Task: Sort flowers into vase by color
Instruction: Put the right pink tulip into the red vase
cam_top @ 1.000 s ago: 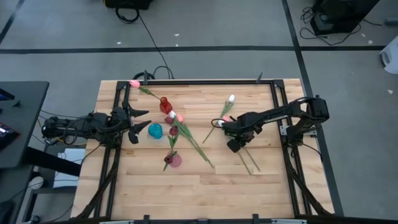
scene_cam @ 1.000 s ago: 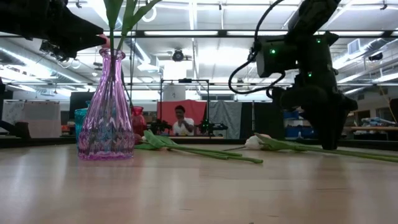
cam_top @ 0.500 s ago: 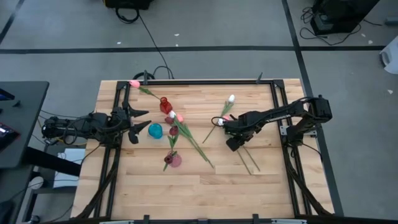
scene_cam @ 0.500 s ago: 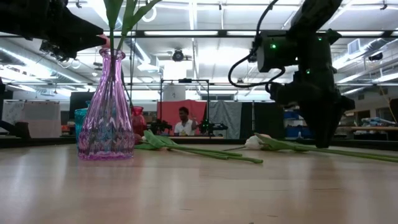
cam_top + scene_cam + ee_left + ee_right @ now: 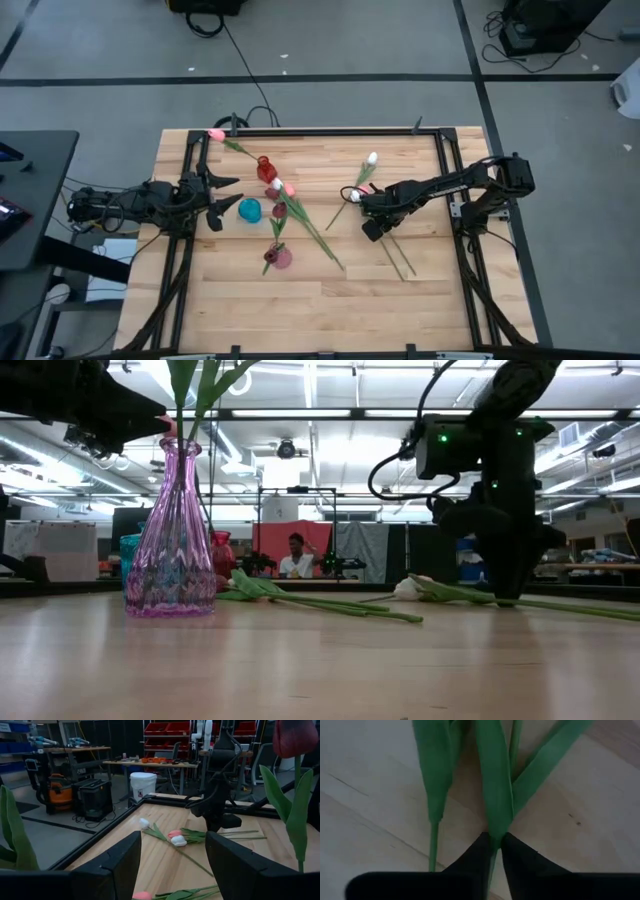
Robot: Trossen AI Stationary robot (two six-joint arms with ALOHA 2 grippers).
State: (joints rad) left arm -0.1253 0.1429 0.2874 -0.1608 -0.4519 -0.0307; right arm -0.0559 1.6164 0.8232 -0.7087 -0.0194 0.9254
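**Mia:** Down on the wooden table, what is the right gripper doing?

**Sam:** It sits low over two flowers lying flat, a white tulip and a pink tulip; its two dark fingers are pinched on a green stem, so I think it is grabbing a flower.

**Mia:** What comes next, do you think?

**Sam:** I think it must lift the stem up, then carry it to the vase with the same color; the stem is thin and bendy, so it could slip or droop.

**Mia:** Where are the vases?

**Sam:** They stand near the middle; a red vase, a blue vase, and a pink vase with a dark red flower in it already; more flowers lie between them, one pink flower leans from the red vase toward the far edge, and another white flower lies past the right gripper.

**Mia:** And the left gripper?

**Sam:** It waits by the blue vase; its fingers are spread wide and hold nothing.

**Mia:** What is the room like?

**Sam:** It is a big workshop with a gray floor; bright lights hang above, and a person sits far behind the table.
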